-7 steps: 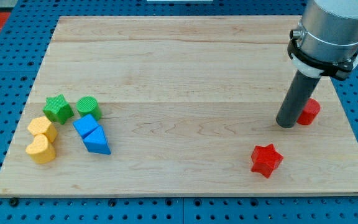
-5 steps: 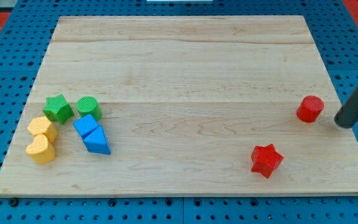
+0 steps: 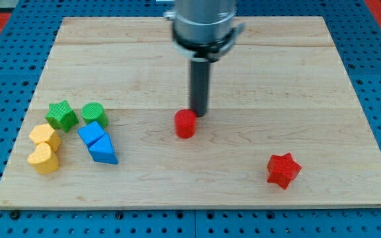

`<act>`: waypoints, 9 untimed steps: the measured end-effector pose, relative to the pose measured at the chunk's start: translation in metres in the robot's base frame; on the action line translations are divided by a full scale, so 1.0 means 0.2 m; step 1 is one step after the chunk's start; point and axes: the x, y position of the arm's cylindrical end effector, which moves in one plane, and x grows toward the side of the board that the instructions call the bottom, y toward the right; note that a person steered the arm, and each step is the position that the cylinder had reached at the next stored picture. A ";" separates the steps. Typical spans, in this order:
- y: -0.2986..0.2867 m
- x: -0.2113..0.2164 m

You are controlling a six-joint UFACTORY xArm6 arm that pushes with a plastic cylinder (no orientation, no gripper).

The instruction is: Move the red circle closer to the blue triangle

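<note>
Red circle [image 3: 185,123]: sitting near the middle of the worktop [image 3: 256,59], well apart from the blue triangle.
My tip [image 3: 199,115]: touching the red circle on its upper right side.
Pincer: the arm is carrying none, only a dark rod, so nothing is opening or closing.
Blue triangle [image 3: 103,151]: lying at the view's left, just below a blue cube [image 3: 91,133].

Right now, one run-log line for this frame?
tip: touching red circle, its upper right | blue triangle: far left, in block cluster | gap: wide | task: unfinished
</note>
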 end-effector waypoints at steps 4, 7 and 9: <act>-0.25 0.17; -0.06 0.45; 0.04 0.26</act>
